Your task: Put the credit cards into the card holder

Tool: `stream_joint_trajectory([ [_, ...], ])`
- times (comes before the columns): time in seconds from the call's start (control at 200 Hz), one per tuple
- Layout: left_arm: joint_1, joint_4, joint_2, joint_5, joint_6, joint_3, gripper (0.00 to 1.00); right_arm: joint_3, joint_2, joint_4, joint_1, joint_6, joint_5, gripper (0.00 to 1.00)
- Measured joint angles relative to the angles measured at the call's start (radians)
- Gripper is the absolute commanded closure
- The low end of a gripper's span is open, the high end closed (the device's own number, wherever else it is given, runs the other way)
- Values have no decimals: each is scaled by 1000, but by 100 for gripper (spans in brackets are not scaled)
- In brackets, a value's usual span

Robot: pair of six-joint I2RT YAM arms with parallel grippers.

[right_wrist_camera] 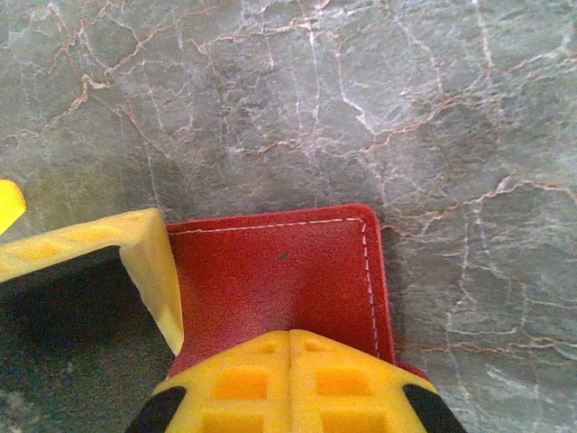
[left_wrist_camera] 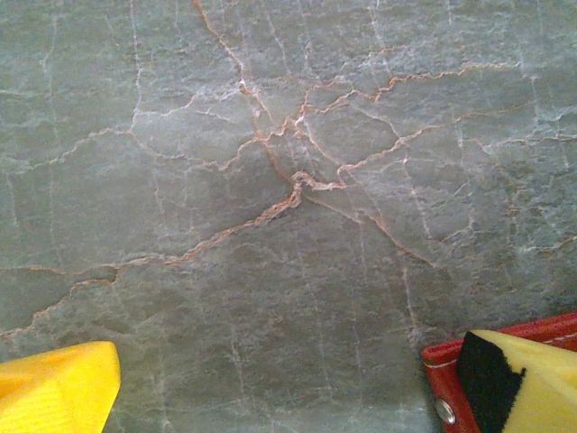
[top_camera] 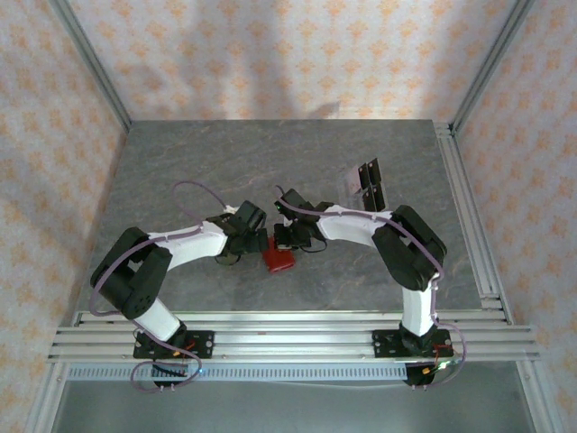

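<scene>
**Two arms meet over a wallet at mid-counter.** The red card holder (top_camera: 278,260) is seen lying flat on the grey, veined counter (top_camera: 180,171), a little nearer than its middle, with its stitched red face turned up. It is flanked by the left pincer (top_camera: 255,238) and the right pincer (top_camera: 287,236), which are brought close together above it.

The left pincer is held wide open. In the left wrist view its two yellow fingers (left_wrist_camera: 56,390) are set well apart, and the black-padded one is laid over a corner of the card holder (left_wrist_camera: 439,374). The other is poised over bare counter.

The right pincer is closed. In the right wrist view its fingers (right_wrist_camera: 243,383) are pressed together with no gap and are placed over one edge of the card holder (right_wrist_camera: 279,280). Whether they bear down on it cannot be told. A finger of the left pincer is seen there too, set against the holder's side.

The credit cards (top_camera: 363,183) — pale with black parts — are left on the far right of the counter, well apart from the holder. Their number cannot be made out.
</scene>
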Motion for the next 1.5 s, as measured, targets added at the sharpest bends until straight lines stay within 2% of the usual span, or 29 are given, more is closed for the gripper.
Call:
stream_joint_trajectory([
  [0.425, 0, 1, 2, 0, 0, 0, 1, -98, -54, 132, 9, 34, 16, 100],
  [0.806, -6, 2, 5, -11, 0, 0, 1, -112, -65, 143, 29, 33, 54, 100],
  [0.991, -6, 2, 7, -14, 0, 1, 1, -137, -74, 165, 58, 34, 126, 100],
  [1.271, -6, 2, 9, -16, 0, 2, 2, -276, -94, 381, 103, 101, 243, 100],
  [1.501, -6, 1, 9, -18, 0, 2, 2, -268, -74, 396, 156, 109, 367, 100],
])
